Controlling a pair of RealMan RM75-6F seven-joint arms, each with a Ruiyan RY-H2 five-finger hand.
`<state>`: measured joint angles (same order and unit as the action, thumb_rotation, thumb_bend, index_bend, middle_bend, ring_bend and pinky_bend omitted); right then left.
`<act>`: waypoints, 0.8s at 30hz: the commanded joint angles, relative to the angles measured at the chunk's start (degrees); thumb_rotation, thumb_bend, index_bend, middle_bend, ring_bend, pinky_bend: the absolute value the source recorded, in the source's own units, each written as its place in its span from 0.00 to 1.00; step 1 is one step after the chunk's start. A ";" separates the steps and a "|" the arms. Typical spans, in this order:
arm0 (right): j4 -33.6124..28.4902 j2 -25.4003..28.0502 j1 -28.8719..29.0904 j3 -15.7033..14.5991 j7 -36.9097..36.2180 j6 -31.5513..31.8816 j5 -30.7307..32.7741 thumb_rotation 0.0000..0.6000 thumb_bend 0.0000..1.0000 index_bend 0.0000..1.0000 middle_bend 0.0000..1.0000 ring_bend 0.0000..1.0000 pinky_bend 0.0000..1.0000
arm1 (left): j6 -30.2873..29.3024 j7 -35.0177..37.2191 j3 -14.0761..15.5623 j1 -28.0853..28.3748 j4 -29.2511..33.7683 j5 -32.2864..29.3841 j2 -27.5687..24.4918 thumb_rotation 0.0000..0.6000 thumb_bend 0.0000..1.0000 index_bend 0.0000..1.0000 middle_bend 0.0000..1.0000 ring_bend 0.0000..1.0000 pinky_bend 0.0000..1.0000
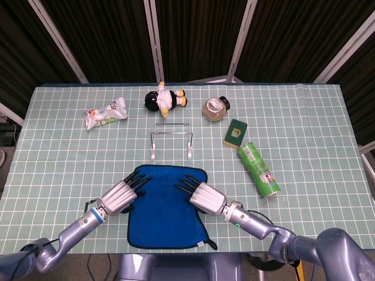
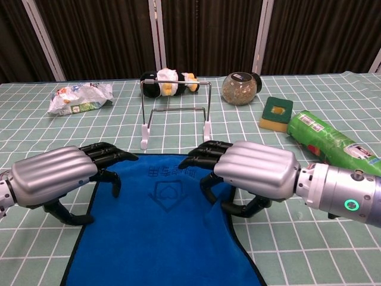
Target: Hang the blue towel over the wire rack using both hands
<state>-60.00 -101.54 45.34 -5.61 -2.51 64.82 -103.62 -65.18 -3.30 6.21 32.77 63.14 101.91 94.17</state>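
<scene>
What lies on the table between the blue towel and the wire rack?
Nothing: only bare checked tablecloth separates the blue towel from the wire rack, clearest in the head view.

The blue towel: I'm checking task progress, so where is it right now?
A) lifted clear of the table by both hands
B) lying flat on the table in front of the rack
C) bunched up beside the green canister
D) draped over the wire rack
B: the blue towel lies spread flat on the table, on the near side of the bare wire rack.
</scene>
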 commanded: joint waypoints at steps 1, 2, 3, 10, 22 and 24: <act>0.09 -0.08 -0.03 -0.02 -0.08 0.05 0.01 1.00 0.49 0.63 0.07 0.00 0.00 | 0.01 0.46 0.15 -0.09 -0.24 -0.44 -0.33 1.00 0.23 0.40 0.00 0.00 0.00; 0.13 -0.12 -0.02 -0.03 -0.10 0.06 -0.01 1.00 0.48 0.63 0.07 0.00 0.00 | 0.00 0.57 0.21 -0.07 -0.31 -0.51 -0.37 1.00 0.23 0.40 0.00 0.00 0.00; 0.17 -0.16 -0.02 -0.03 -0.11 0.08 -0.03 1.00 0.49 0.63 0.07 0.00 0.00 | -0.03 0.63 0.25 -0.05 -0.38 -0.54 -0.36 1.00 0.23 0.40 0.00 0.00 0.00; 0.51 -0.44 0.05 -0.10 -0.37 0.04 -0.08 1.00 0.49 0.63 0.07 0.00 0.00 | 0.43 0.20 0.48 0.49 -0.42 -0.65 0.51 1.00 0.23 0.40 0.00 0.00 0.00; -0.02 -0.17 0.08 0.11 0.09 0.11 0.07 1.00 0.49 0.63 0.07 0.00 0.00 | 0.46 0.11 0.53 1.55 0.39 -0.62 0.86 1.00 0.23 0.40 0.00 0.00 0.00; -0.14 -0.15 0.09 0.12 0.21 0.02 0.12 1.00 0.49 0.63 0.07 0.00 0.00 | 0.33 0.03 0.59 1.55 0.61 -0.65 0.56 1.00 0.23 0.40 0.00 0.00 0.00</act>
<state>-60.14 -101.69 45.43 -5.50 -2.28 64.83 -103.50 -64.82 -3.23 6.77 34.32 63.70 101.27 94.76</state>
